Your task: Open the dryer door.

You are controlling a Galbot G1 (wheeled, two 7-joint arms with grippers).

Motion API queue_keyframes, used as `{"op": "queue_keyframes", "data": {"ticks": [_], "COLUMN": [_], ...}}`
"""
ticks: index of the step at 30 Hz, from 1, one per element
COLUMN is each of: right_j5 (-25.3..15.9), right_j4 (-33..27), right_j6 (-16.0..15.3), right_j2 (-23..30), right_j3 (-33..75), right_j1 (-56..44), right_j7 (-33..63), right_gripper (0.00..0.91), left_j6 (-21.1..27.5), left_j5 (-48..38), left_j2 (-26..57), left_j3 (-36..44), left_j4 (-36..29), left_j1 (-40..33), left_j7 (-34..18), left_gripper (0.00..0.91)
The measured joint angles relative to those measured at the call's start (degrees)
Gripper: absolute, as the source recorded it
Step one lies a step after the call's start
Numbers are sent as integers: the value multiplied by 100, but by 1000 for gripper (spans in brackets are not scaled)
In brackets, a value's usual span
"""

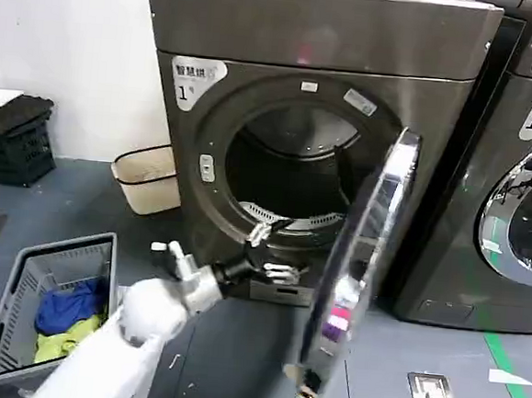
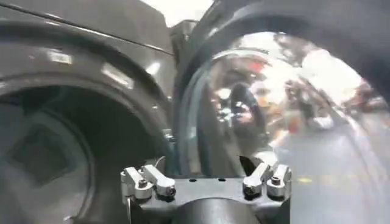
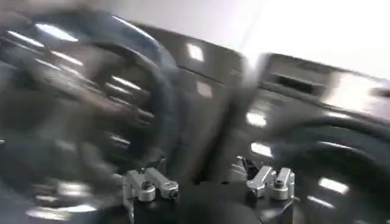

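Dryer door [image 1: 362, 271] is swung wide open, seen nearly edge-on in the head view, hinged on the right side of the bronze-grey dryer [image 1: 325, 38], chrome rim facing out; the drum opening [image 1: 291, 169] is fully exposed and dark inside. White "1" sticker [image 1: 194, 78] sits upper left of the opening. Left pincer [image 1: 266, 254] is at the lower front of the opening, just left of the open door, fingers apart and gripping nothing; left arm [image 1: 136, 327] reaches up from the lower left. In the left wrist view the left pincer [image 2: 206, 182] has both fingers spread wide, the door's curved glass and rim [image 2: 274, 103] close ahead. Right wrist view shows the right pincer [image 3: 210, 182] with fingers apart, empty, facing blurred machine fronts. Grey laundry basket [image 1: 20, 281] holding blue and yellow cloth sits on the floor to the left; neighbouring dark machine [image 1: 516, 182] stands to the right, its door closed
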Motion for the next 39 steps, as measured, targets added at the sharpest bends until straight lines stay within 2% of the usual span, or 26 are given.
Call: {"op": "queue_keyframes", "data": {"ticks": [3,9,13,22,29,39], "right_j5": [-404,-796,-999,-1049,-1513,-1778], "right_j4": [98,452,595,808,716,548], "right_j6": [-341,-1340,-1625,-1795,-1971,-2065], "right_j2": [254,632,799,1153,1324,1473], "right_j3": [321,946,1249,1641,1960,2169], "right_j1": [82,290,381,424,444,502], "right_j7": [881,2589,3099,3372,3676,3962], "right_gripper": [907,907,907,907,907,907], "left_j6": [0,0,22,50,51,53], "left_j5": [9,15,15,17,70,133], "left_j2": [-151,-430,-601,-1029,-1423,-2015], "left_j3": [241,657,890,1334,1659,1952], "left_j4": [106,289,410,774,1246,2057], "left_j1": [-144,-398,-570,-982,-1320,-1787], "left_j7": [-3,-15,-40,-41,-51,-73], "left_gripper": [907,907,907,907,907,907]}}
